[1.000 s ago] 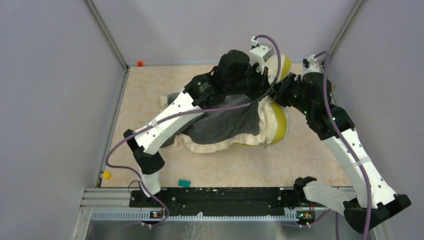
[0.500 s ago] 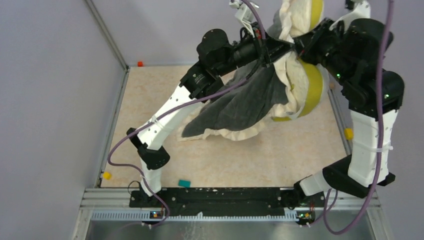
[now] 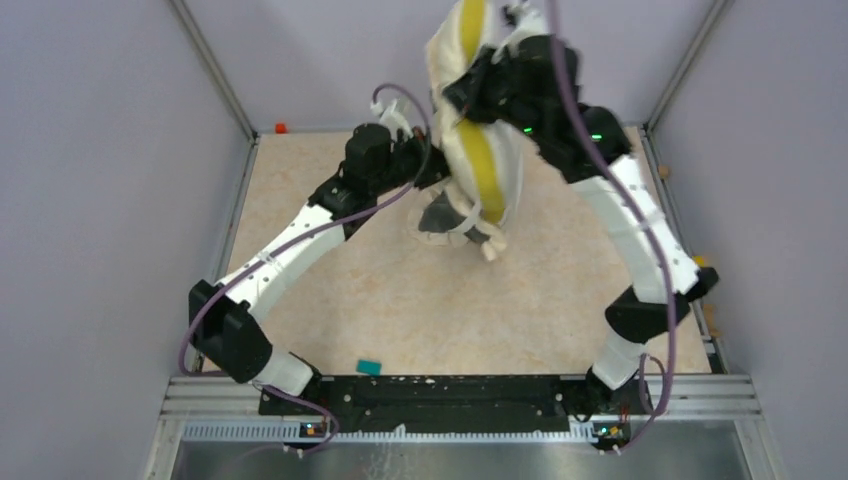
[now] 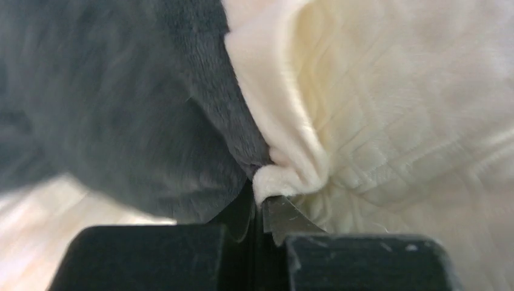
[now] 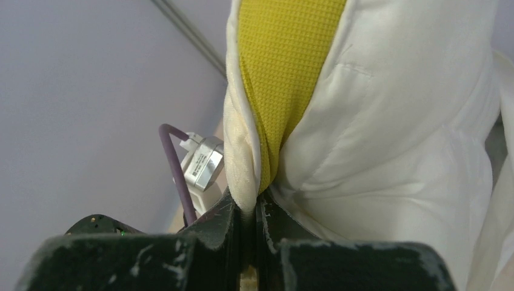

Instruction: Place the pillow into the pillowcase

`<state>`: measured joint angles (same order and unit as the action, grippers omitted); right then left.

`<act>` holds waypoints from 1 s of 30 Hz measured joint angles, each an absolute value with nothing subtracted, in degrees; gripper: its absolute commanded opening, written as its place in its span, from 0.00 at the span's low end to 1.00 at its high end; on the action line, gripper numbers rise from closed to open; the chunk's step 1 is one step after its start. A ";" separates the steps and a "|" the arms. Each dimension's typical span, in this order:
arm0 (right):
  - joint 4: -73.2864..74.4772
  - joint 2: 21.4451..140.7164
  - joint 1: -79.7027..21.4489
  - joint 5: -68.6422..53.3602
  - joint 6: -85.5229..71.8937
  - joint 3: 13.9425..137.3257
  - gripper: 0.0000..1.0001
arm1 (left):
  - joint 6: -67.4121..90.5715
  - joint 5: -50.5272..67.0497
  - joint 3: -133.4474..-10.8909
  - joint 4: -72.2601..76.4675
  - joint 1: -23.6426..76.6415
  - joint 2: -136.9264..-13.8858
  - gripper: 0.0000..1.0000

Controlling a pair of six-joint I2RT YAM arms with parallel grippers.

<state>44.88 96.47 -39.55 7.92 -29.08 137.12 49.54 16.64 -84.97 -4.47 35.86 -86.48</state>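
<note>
Toward the table's 12 o'clock, both arms hold the bedding up.

Nearest, at 6 o'clock by the arm bases, a small teal block (image 3: 369, 367) lies on the table (image 3: 330, 290). Farther in, the left gripper (image 4: 262, 212) is clenched on a fold of the pillowcase (image 3: 440, 215), where cream plush meets its grey face. The ruffled edge hangs at about 6 o'clock of the pillow (image 3: 480, 160). Farther still, the right gripper (image 5: 251, 212) is pinched tight on the pillow's seam just beside the yellow band, holding the cushion raised with the band running upright. An orange bit (image 3: 281, 128) sits at the far 11 o'clock corner.
</note>
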 measured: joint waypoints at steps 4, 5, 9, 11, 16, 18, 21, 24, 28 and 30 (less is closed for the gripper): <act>40.64 104.44 -44.64 7.75 -30.74 127.79 0.00 | 52.71 16.38 -65.47 -5.23 28.60 -80.05 0.00; 39.46 106.10 -45.98 7.66 -31.16 126.39 0.00 | 53.17 16.38 -61.08 -5.67 26.37 -78.02 0.00; 37.52 110.34 -50.09 6.04 -31.92 124.07 0.00 | 53.91 15.99 -49.80 -8.99 18.26 -69.58 0.00; 37.41 112.55 -51.53 4.82 -32.05 125.01 0.00 | 53.63 15.99 -47.48 -10.09 15.25 -66.81 0.00; 39.62 119.81 -54.02 3.11 -30.06 133.14 0.47 | 52.53 15.73 -43.31 -10.85 13.02 -64.71 0.00; 40.18 120.07 -54.43 0.67 -28.99 133.16 0.61 | 52.47 15.35 -40.64 -10.74 12.36 -64.12 0.00; 39.90 119.61 -54.78 -2.44 -26.81 133.19 0.70 | 52.71 14.24 -35.92 -10.72 11.29 -63.61 0.00; 40.91 118.34 -55.00 -3.27 -24.18 133.19 0.73 | 53.06 12.86 -32.60 -10.90 10.48 -63.59 0.00; 43.24 115.04 -54.54 -0.03 -20.49 133.19 0.66 | 53.21 11.92 -30.98 -10.31 10.39 -63.61 0.00; 43.97 113.06 -53.89 3.11 -18.92 132.64 0.64 | 53.25 11.57 -30.50 -9.87 10.37 -63.61 0.00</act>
<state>43.97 113.06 -53.89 3.11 -18.92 132.64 53.25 11.57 -30.50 -9.87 10.37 -63.61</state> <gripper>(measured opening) 0.671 0.015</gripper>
